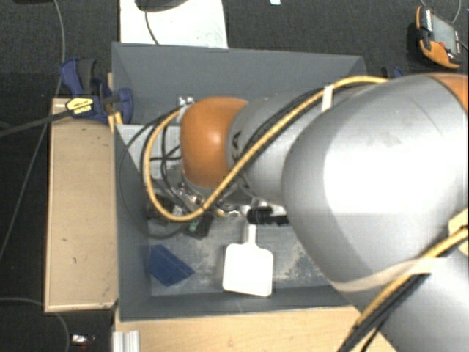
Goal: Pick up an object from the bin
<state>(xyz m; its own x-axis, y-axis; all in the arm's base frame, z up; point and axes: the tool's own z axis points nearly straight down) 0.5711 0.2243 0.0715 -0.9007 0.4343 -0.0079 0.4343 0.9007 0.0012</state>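
Note:
My gripper (187, 196) is low in the left half of the bin, mostly hidden under the orange wrist cover and its cables. A small dark thing with a green spot (198, 227) lies just below it. A white flat paddle-shaped piece with a short handle (248, 269) lies near the bin's front wall, to the right of and below the gripper. A dark blue, roughly triangular piece (168, 265) rests in the front left corner, apart from the gripper.
The large grey arm covers the right and middle of the bin. A black cylindrical piece with a white end (265, 215) sticks out from under the arm, just above the paddle's handle. The bin's left wall is close to the gripper.

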